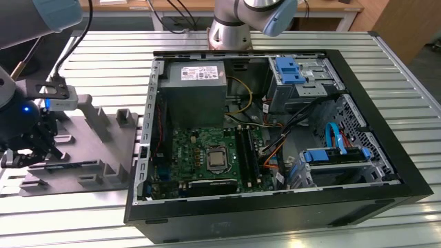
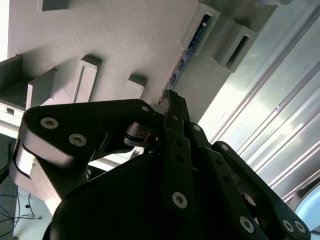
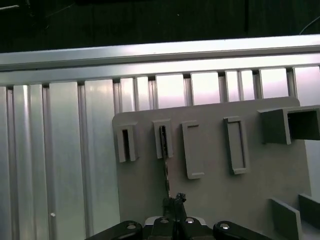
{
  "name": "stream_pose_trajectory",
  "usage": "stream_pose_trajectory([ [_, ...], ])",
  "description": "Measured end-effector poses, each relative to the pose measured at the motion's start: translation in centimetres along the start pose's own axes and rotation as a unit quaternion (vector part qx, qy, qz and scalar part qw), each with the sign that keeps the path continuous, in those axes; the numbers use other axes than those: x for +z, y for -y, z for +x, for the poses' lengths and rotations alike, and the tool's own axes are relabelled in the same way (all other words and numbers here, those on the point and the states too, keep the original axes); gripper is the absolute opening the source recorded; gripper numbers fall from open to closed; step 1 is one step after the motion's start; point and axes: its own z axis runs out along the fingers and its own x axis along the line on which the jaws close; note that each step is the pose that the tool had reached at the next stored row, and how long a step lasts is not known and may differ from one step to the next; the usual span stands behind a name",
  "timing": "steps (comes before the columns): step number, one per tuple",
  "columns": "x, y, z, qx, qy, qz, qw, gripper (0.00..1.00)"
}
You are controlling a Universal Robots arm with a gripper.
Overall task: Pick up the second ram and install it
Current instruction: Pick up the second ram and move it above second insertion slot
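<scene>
from where i stand, the gripper (image 1: 28, 154) is down over the grey holder tray (image 1: 103, 135) at the exterior view's left. that puts it well apart from the open computer case (image 1: 276, 213) beside the tray on the slatted aluminium table (image 1: 69, 219).

in the first wrist view the second ram (image 3: 165, 172) stands on its thin edge on the tray. its far end is tucked into a small upright slot holder (image 3: 162, 141) and its near end runs into the fingertips. the jaws look pinched together on that near end, so i'd say it has hold of the stick. the ram looks seated in the tray, not lifted off it. the second wrist view shows the same stick running from the holder down to the black fingers (image 2: 175, 107).

what worries me:
- the grip sits at one end of a long, flat card, so the free end could sag or swing in the jaws.
- a lift that isn't straight could jam the far end in its holder and drag the tray or twist the stick.
- the ram slots (image 1: 245, 152) on the motherboard (image 1: 200, 150) sit deep inside the case with loose cables close by. a tilted stick could snag there or meet the slot crooked.
</scene>
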Motion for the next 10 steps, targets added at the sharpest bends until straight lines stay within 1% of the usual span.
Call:
stream_pose_trajectory([
  [4,0.01,0.00,0.00,-0.020,-0.0005,-0.0005,0.9998,0.10],
  [10,0.03,0.00,0.00,-0.049,-0.0013,-0.0013,0.9988,0.10],
])
